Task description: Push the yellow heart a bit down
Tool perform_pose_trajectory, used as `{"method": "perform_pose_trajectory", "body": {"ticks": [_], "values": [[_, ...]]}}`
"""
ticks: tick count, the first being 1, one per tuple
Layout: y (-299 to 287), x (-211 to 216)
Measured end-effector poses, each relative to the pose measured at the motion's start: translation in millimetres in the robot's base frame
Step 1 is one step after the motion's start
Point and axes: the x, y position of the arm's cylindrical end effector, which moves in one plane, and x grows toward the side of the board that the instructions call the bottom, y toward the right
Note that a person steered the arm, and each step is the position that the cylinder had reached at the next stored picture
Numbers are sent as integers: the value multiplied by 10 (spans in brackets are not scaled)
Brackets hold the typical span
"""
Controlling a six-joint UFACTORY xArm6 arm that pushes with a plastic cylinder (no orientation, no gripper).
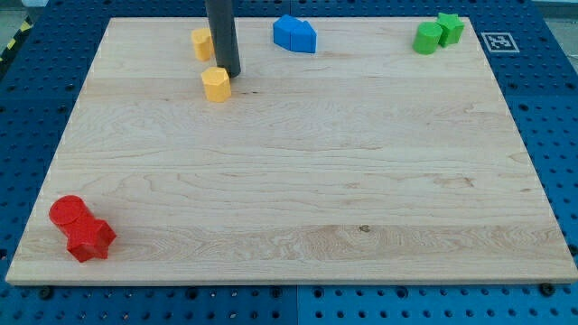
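A yellow block point(216, 83), whose shape I cannot make out for sure, lies near the view's top left on the wooden board point(298, 181). A second yellow block point(201, 42) lies above it and slightly left, partly hidden by the rod. My tip point(228, 74) rests on the board just right of and slightly above the lower yellow block, almost touching it, and below right of the upper one.
Two blue blocks point(295, 34) sit together at the top middle. Two green blocks point(438, 32) sit at the top right. A red cylinder point(68, 213) and a red star-like block point(91, 238) sit at the bottom left corner.
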Motion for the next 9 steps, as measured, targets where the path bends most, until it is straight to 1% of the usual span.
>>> {"method": "perform_pose_trajectory", "body": {"ticks": [1, 2, 3, 4, 5, 6, 7, 8, 9], "values": [[-12, 121], [64, 116], [215, -187], [229, -543], [160, -802], [-127, -974], [-425, -1059], [-442, -1074], [-441, -862]]}}
